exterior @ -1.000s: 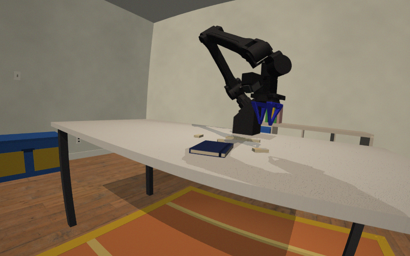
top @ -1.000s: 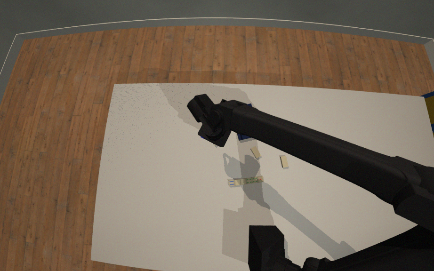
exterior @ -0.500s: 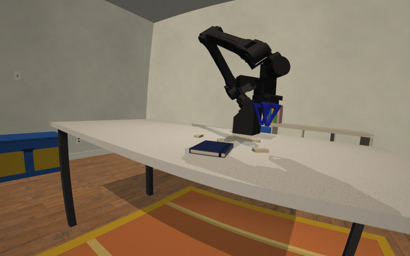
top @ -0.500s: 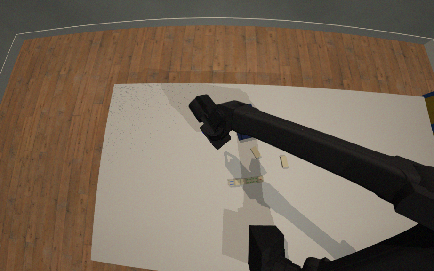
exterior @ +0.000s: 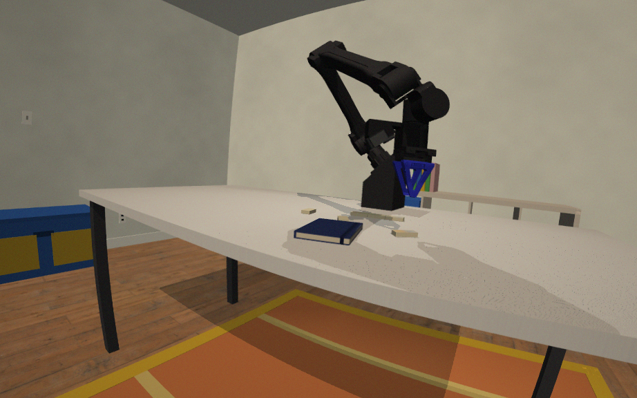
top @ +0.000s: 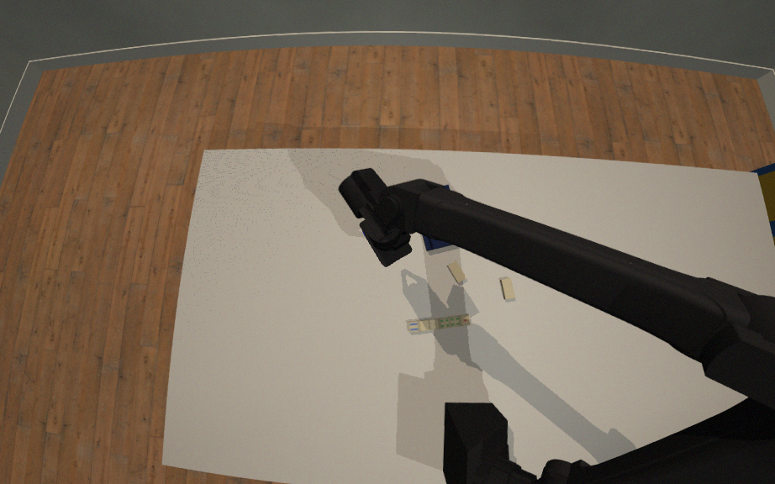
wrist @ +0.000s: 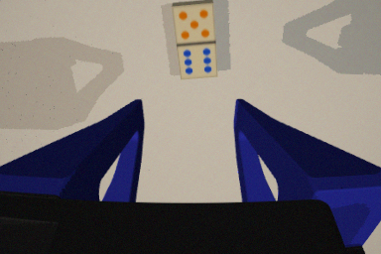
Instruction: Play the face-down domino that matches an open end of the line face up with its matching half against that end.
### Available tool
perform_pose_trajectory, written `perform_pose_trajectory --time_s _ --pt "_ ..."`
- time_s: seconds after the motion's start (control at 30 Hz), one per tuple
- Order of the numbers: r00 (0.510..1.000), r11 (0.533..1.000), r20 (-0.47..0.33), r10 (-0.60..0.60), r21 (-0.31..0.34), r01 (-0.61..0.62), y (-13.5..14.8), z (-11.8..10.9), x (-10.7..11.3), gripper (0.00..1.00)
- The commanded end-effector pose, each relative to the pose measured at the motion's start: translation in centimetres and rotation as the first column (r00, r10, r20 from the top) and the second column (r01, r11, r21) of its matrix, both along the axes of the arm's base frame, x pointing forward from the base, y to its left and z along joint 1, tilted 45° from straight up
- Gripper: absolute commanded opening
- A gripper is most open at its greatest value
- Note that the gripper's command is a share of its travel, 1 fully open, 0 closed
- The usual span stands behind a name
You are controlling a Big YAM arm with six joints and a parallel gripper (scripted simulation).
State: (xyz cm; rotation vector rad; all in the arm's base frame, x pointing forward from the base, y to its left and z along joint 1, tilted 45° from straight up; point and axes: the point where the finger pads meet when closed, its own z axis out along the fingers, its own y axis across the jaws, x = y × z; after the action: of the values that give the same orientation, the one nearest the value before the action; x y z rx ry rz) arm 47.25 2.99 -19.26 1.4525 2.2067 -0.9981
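One face-up domino [wrist: 194,40], orange five and blue six, lies on the white table [top: 294,360] beneath the half-open, empty gripper [wrist: 190,149], well apart from the line [top: 438,323]. Two face-down dominoes [top: 456,271] lie near a blue book [exterior: 329,231]; wood floor [top: 108,210] surrounds the table edges.

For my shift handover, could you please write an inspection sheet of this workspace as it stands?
Surface: white table, shadowed.
Job's things: face-up domino line; two blank cream dominoes; a face-up orange-five, blue-six domino lying flat below the wrist camera.
Clutter: navy hardcover book.
Grippers: blue-fingered gripper open, empty, above the table.
Cables: nothing seen.
Surroundings: blue-and-yellow cabinet, orange rug, wooden floor.
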Motion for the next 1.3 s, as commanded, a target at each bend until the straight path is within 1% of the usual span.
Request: perform_pose_trajectory --time_s 0.0,0.17,0.2,0.5,0.73,0.77,1.07,1.27 --pt "0.997 0.998 0.059 -0.058 0.005 0.058 -0.8 1.0 0.9 0.43" --pt "0.997 0.998 0.059 -0.058 0.005 0.058 -0.8 1.0 0.9 0.43" --pt "1.0 1.0 0.024 -0.014 0.002 0.014 0.1 0.4 0.4 0.43" --pt "0.999 0.999 0.022 -0.03 0.014 0.03 -1.0 0.9 0.6 0.43" --pt "0.999 0.999 0.022 -0.03 0.014 0.03 -1.0 0.9 0.6 0.43" --pt "1.0 1.0 0.017 -0.015 0.008 0.015 0.0 0.3 0.3 0.43" --pt "1.0 1.0 -0.012 0.001 0.022 -0.001 -1.1 0.9 0.4 0.43" --pt "1.0 1.0 -0.012 0.001 0.022 -0.001 -1.1 0.9 0.4 0.43"
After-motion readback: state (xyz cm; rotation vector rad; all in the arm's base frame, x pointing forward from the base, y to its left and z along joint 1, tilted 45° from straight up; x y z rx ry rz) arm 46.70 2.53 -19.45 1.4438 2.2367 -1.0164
